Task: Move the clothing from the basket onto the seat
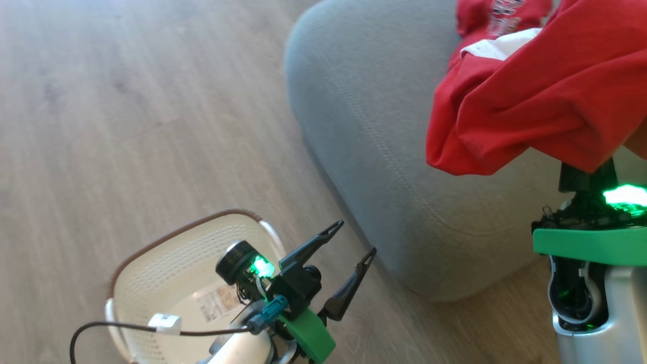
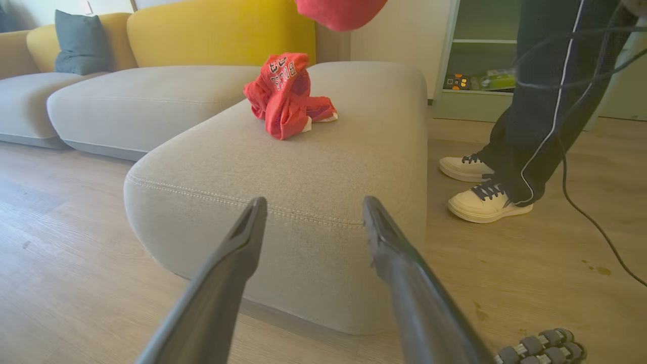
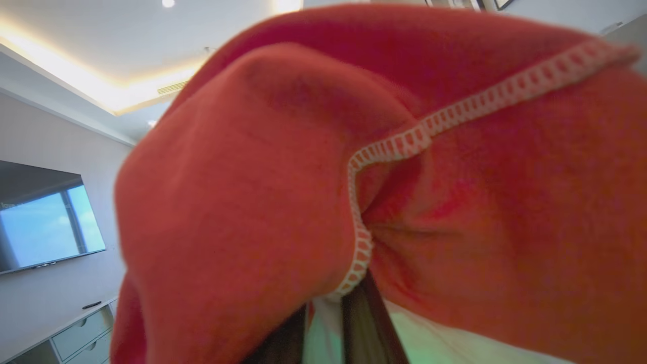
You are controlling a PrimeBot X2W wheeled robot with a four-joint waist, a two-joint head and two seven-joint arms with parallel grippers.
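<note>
Red plain garment (image 1: 546,96) with white trim hangs at the upper right of the head view, above the grey seat (image 1: 364,131). The right wrist view shows the right gripper (image 3: 326,323), jaws clenched on that fabric. The left wrist view adds the printed garment (image 2: 285,96) lying on the seat and a person's shoes (image 2: 485,202) at right. At the head view's lower left, the left gripper (image 1: 356,236) hovers beside the basket (image 1: 167,268), jaws spread and holding nothing.

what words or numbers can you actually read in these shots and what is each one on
"BULLS 23": printed red garment on the seat, upside down in the left wrist view.
Sticker in the basket: too blurred to read.
Plain red garment: no print visible.
Items on the shelf: too small to read.
</note>
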